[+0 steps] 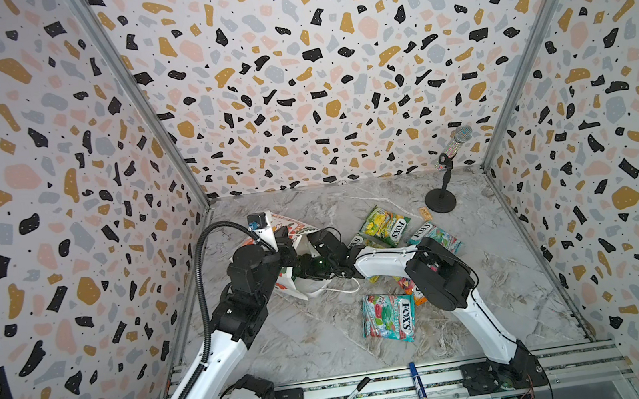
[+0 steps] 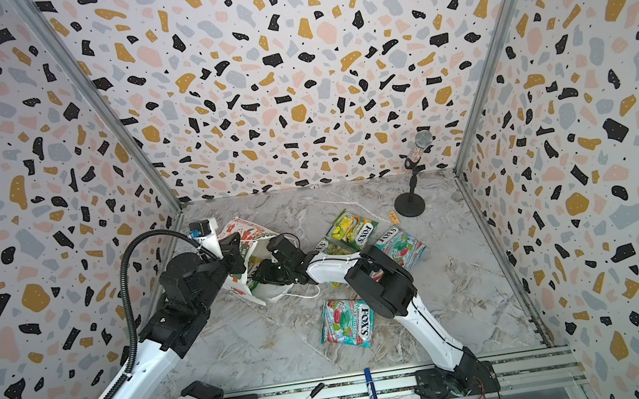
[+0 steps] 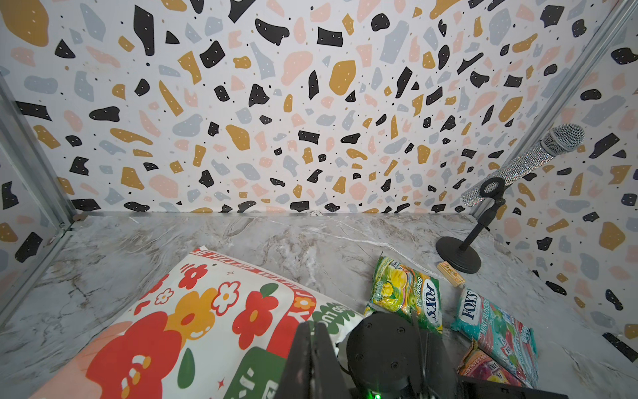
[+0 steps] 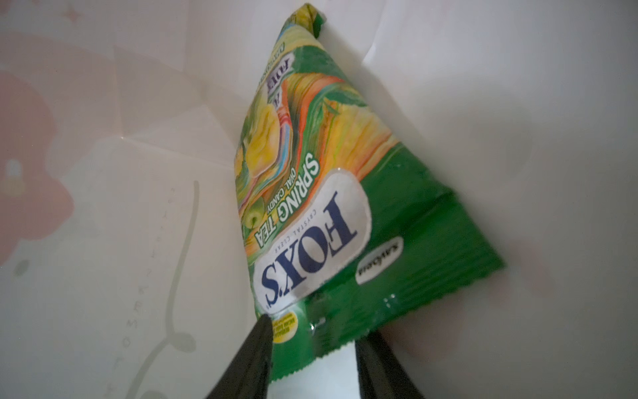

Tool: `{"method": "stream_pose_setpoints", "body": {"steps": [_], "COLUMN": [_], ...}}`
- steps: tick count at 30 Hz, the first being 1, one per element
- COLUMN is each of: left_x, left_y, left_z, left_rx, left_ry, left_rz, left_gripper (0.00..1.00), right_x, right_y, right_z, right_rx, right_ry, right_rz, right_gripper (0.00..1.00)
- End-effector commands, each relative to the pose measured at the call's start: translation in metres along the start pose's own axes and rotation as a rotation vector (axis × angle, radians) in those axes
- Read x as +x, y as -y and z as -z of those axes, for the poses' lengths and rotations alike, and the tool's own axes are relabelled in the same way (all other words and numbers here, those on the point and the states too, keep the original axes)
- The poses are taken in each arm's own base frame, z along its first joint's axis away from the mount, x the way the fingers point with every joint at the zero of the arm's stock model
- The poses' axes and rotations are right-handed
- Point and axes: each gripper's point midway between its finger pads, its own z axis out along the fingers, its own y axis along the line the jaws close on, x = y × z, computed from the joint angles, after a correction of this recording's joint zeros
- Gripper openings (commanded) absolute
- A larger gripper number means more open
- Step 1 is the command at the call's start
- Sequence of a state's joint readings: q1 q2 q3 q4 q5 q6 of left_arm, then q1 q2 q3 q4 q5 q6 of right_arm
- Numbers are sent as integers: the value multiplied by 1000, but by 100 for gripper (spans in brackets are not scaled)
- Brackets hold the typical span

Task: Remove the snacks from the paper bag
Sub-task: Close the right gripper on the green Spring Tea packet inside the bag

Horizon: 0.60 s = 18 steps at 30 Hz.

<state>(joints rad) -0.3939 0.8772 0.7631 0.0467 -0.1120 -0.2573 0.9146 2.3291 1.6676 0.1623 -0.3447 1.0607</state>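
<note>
While the paper bag (image 1: 285,224) lies on its side on the marble tabletop (image 1: 320,347), mouth turned toward the right arm, one green packet (image 4: 310,207) sits inside it, leaning in the fold between two white inner walls. This packet is a flat, glossy film pouch printed green and yellow, with a white oval FOX'S label and saw-toothed crimped end seams. It should prove light, limp and slippery. The filled middle would likely shift under pressure, so the flat crimped seam is the recommended hold.

The right gripper (image 4: 314,331) is inside the bag, its fingers apart and straddling the near seam, not yet visibly clamped. The left gripper (image 3: 312,331) has its fingers pressed together, apparently pinching the bag's upper rim to keep the mouth open. The thin paper should crease easily, so withdrawal should follow the bag's axis.

A teal packet (image 1: 388,317) and a green-yellow packet (image 1: 386,225) lie on the tabletop outside the bag.
</note>
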Motion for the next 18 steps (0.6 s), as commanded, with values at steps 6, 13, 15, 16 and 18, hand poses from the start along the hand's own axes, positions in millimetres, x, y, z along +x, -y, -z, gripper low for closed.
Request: {"method": "stream_pose_setpoints", "body": {"steps": [6,13,15,16,18], "left_x": [-28,-26,-25,-25,-25], "left_y": [4,-9,-14,-16,-18], "left_z": [9,9,9,9,10], "left_rx": [29,-45,-73,-84,-98], "left_ry": [110,106,105,105,105], "left_rz": [23,24,23,24,24], "left_gripper": [0,0,0,0,0], "right_x": [-22,-22,-21,-21,-19], "right_y": [-10,-34,-39,-42,-48], "right_z": [-10,-3,5,9,18], "right_rx": [-4,-89,-96,-103,-110], "right_ry": [99,113,121,121,121], "right_rz": [-62,13,45,63,99], "right_gripper": [39,10,3,1,0]}}
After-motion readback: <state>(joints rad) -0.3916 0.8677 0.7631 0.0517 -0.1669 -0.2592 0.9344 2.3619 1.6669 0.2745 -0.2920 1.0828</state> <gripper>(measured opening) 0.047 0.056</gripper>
